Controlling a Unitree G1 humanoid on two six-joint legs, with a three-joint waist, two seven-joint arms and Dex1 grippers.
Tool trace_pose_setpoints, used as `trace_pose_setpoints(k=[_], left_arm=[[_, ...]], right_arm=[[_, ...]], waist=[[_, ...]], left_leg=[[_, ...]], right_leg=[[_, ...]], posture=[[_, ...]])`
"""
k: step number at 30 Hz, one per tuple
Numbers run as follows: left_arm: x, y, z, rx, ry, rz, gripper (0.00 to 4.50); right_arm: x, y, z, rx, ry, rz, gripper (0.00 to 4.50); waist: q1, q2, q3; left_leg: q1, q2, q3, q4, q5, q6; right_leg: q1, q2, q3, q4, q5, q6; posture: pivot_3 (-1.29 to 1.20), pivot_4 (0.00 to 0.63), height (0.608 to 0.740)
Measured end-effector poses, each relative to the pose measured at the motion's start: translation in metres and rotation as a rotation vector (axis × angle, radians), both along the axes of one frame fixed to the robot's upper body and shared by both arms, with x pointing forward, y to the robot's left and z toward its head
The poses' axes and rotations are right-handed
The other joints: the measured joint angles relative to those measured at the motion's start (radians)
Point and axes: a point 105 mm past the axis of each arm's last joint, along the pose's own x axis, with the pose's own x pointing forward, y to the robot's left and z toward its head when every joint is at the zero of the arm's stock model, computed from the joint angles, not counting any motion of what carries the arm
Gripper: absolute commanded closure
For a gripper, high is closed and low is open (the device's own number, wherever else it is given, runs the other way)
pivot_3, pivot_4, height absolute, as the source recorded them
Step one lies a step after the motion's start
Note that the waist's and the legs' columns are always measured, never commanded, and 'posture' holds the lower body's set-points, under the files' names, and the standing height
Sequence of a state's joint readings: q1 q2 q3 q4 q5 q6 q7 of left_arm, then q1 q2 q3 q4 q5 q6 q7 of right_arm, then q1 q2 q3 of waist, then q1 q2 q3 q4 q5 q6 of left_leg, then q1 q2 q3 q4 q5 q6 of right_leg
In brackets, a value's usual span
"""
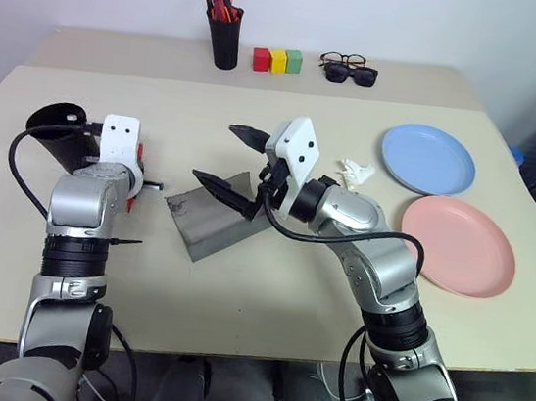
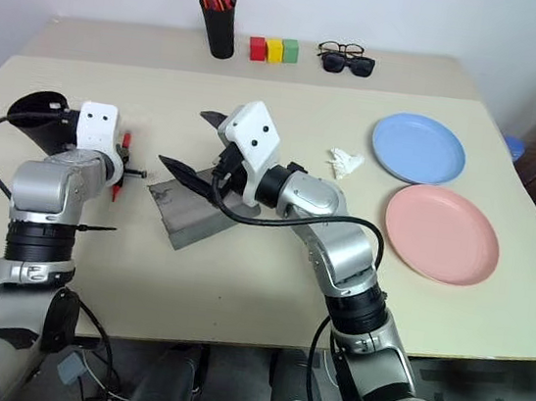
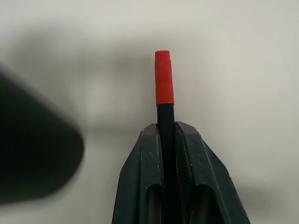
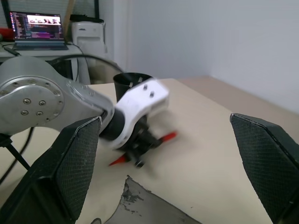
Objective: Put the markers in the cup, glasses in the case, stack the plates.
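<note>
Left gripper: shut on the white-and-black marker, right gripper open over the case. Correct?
Not quite. The left gripper is shut on the red-and-black marker; the left wrist view shows its red cap past the closed fingers. The right gripper is open over the case, as stated.

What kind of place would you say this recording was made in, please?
Probably an office or lab used for robot trials: a plain beige table against a white wall, staged props like the coloured blocks, and a laptop beside a printer behind.

Beige table (image 1: 265, 299), white wall (image 1: 420, 18)
</note>
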State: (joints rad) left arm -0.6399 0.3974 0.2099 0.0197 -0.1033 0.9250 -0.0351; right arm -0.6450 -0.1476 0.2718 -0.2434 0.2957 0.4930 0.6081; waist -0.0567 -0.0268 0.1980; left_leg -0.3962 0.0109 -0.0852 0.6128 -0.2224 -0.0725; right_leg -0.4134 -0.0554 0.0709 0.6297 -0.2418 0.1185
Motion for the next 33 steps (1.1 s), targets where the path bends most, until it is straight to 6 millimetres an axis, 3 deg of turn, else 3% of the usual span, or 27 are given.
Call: trace_pose_setpoints(k=[3, 5, 9, 11, 14, 20, 25, 30, 33], left_arm=[[-0.001, -0.011, 0.053, 0.048, -0.284, -0.058, 4.46], [-0.006, -0.009, 0.083, 0.072, -0.441, -0.034, 4.46], [-0.026, 0.026, 0.129, 0.172, -0.679, 0.169, 4.46], [-0.034, 0.041, 0.138, 0.247, -0.724, 0.244, 4.46], [-0.039, 0.057, 0.13, 0.351, -0.713, 0.303, 4.46], [-0.031, 0.066, 0.083, 0.345, -0.609, 0.313, 4.46], [-0.03, 0.062, 0.078, 0.324, -0.629, 0.298, 4.46], [-0.031, 0.064, 0.063, 0.292, -0.603, 0.302, 2.41], [-0.032, 0.066, 0.063, 0.29, -0.604, 0.313, 2.41]], right_arm=[[-0.001, 0.0, -0.002, -0.012, 0.001, 0.01, 0.0], [-0.002, 0.001, -0.003, -0.017, 0.002, 0.014, 0.0], [-0.003, 0.001, -0.006, -0.024, 0.009, 0.021, 0.0], [-0.003, 0.001, -0.007, -0.024, 0.01, 0.021, 0.0], [-0.003, 0.002, -0.007, -0.024, 0.01, 0.023, 0.0], [-0.004, 0.002, -0.007, -0.024, 0.011, 0.028, 0.0], [-0.004, 0.003, -0.007, -0.025, 0.01, 0.028, 0.0], [-0.004, 0.002, -0.007, -0.025, 0.01, 0.028, 0.0], [-0.004, 0.002, -0.007, -0.025, 0.01, 0.028, 0.0]], waist=[[0.009, 0.0, 0.0], [0.012, 0.0, 0.0], [0.011, 0.0, 0.0], [0.013, 0.0, 0.0], [0.013, 0.0, 0.0], [0.014, 0.0, 0.0], [0.014, 0.0, 0.0], [0.012, 0.0, 0.0], [0.013, 0.0, 0.0]], left_leg=[[-0.001, 0.0, 0.001, 0.0, 0.0, 0.0], [-0.001, 0.0, 0.001, 0.0, 0.0, 0.0], [-0.001, 0.0, 0.001, 0.0, 0.0, 0.0], [-0.001, 0.0, 0.001, 0.0, 0.0, 0.0], [-0.001, 0.0, 0.001, 0.0, 0.0, 0.0], [-0.002, 0.0, 0.001, 0.001, 0.0, 0.0], [-0.003, 0.0, 0.001, 0.001, 0.0, 0.0], [-0.003, 0.0, 0.001, 0.0, 0.0, 0.0], [-0.003, 0.0, 0.001, 0.001, 0.0, 0.0]], right_leg=[[-0.001, 0.0, 0.0, 0.0, 0.0, 0.0], [-0.002, 0.0, 0.0, 0.0, 0.0, 0.0], [-0.002, 0.0, 0.0, 0.0, 0.0, 0.0], [-0.001, 0.0, 0.0, 0.0, 0.0, 0.0], [-0.001, 0.0, 0.0, 0.0, 0.0, 0.0], [-0.002, 0.0, 0.0, 0.0, 0.0, 0.0], [-0.002, 0.0, 0.0, 0.0, 0.0, 0.0], [-0.003, 0.0, 0.0, 0.0, 0.0, 0.0], [-0.003, 0.0, 0.0, 0.0, 0.0, 0.0]], posture=[[0.0, 0.15, 0.74], [0.0, 0.15, 0.74], [0.0, 0.15, 0.74], [0.0, 0.15, 0.74], [0.0, 0.15, 0.74], [0.0, 0.15, 0.74], [0.0, 0.15, 0.74], [0.0, 0.15, 0.74], [0.0, 0.15, 0.74]])
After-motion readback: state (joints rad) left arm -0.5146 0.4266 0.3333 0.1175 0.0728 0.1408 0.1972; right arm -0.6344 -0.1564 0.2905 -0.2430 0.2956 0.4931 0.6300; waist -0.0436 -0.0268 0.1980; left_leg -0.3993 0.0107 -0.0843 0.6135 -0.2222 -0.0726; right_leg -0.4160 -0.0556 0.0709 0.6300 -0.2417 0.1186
